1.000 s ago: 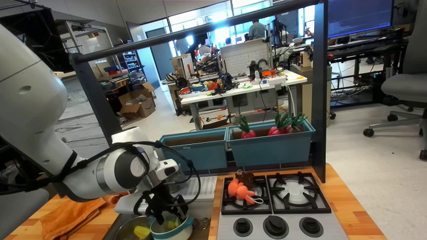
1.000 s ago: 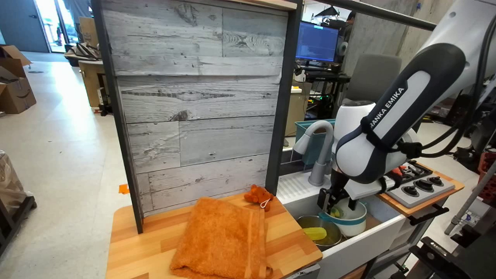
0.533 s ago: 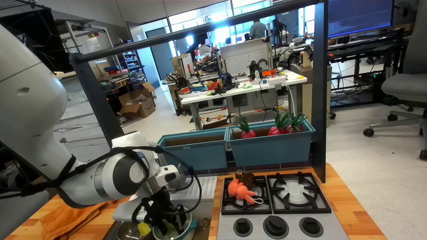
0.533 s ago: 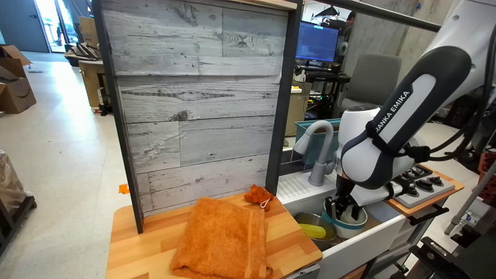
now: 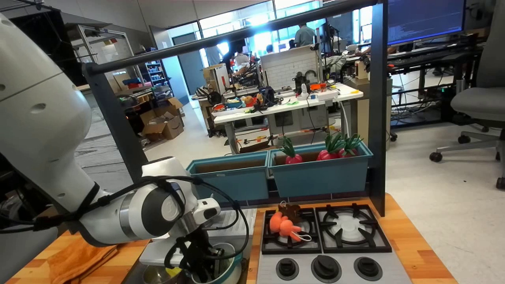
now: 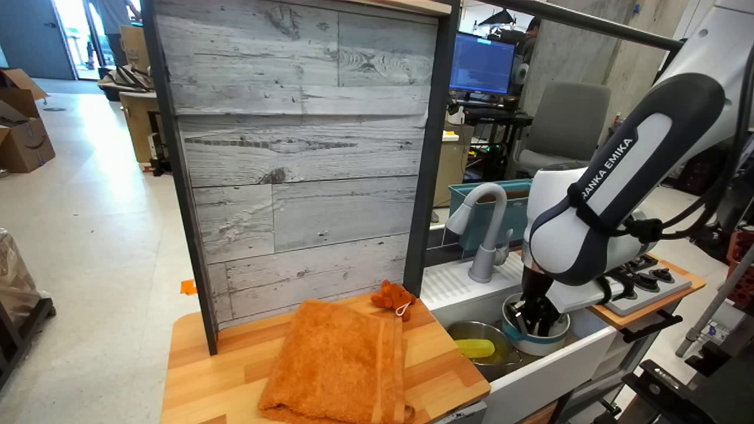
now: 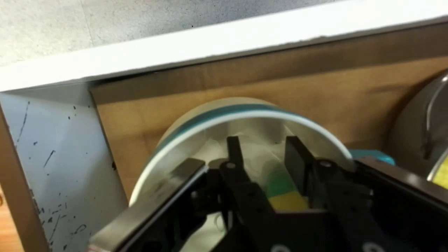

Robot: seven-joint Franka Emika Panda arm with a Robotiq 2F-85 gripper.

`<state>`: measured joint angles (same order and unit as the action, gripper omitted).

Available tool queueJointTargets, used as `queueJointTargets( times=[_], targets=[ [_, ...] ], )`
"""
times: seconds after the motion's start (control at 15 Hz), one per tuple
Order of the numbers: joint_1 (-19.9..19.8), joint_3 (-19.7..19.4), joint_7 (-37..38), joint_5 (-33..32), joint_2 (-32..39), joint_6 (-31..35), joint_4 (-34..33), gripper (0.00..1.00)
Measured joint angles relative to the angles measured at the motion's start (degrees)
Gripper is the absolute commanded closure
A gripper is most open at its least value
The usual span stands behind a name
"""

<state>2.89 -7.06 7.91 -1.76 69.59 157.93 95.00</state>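
Note:
My gripper [image 7: 264, 148] reaches down into a white pot [image 7: 252, 114] with a teal band. Its fingers [image 7: 235, 152] stand apart. Low between them, nearer the right one, shows a green and yellow thing [image 7: 281, 190], partly covered by the gripper's body; whether a finger touches it I cannot tell. Both exterior views show the gripper [image 5: 211, 272] inside the pot [image 6: 533, 341], hiding its contents. Beside it stands a steel pot [image 6: 500, 368] holding a yellow, corn-like piece [image 6: 475, 348].
Both pots are in a sink with a white front wall [image 6: 565, 365], behind which rises a grey faucet [image 6: 500, 212]. A stove [image 5: 327, 268] bears an orange plush toy [image 5: 286, 227]. On the counter are an orange towel [image 6: 336, 365] and another plush [image 6: 393, 296]. Teal planters [image 5: 319, 177] line the back.
The gripper has gone deeper into the white pot and its fingers have drawn closer together. Gripper and white pot have both shifted toward the stove.

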Motion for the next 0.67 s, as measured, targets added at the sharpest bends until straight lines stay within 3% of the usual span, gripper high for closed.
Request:
queueJointTargets(
  times=[0.27,0.67],
  targets=[
    [-0.4,0.1,-2.0,-0.1,-0.3,5.4,0.5,0.01],
    [-0.4,-0.3,-5.9,-2.2,0.1,15.5,2.1,0.0]
  ],
)
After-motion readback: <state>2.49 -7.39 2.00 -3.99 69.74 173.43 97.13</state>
